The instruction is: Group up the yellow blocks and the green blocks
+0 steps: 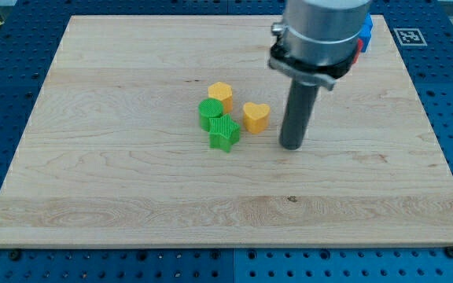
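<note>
Near the board's middle a yellow hexagon block (221, 94) sits above a green round block (209, 113). A green star block (224, 134) lies just below and right of the round one, touching it. A yellow heart block (255, 115) lies to the right of the green pair, a small gap from the star. My tip (292, 145) stands on the board just right of the yellow heart, apart from it.
A blue block (365, 31) and a red block (358, 45) sit at the view's top right, mostly hidden behind the arm's grey body (321, 31). The wooden board (132, 181) lies on a blue perforated table.
</note>
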You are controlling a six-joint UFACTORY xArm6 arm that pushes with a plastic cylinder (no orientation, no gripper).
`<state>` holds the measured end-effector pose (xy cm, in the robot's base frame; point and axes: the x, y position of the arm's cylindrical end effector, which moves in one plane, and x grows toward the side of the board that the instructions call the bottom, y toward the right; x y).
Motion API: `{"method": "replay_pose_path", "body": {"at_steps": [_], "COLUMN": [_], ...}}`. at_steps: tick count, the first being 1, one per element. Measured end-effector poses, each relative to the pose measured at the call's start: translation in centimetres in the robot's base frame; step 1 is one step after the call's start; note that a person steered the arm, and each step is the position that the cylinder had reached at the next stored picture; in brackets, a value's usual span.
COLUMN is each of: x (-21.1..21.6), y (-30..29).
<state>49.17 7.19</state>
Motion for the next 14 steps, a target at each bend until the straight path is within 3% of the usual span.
{"method": "replay_pose_path", "body": {"at_steps": [1,2,4,6,10,11,13,14], "x": [0.1,0.1,2.1,0.9,-2.0,-0.2,1.6,-0.7], "y": [-6.2,-8.8,-9.2,-13.0,-9.5,-8.8,-1.7,-1.4]}}
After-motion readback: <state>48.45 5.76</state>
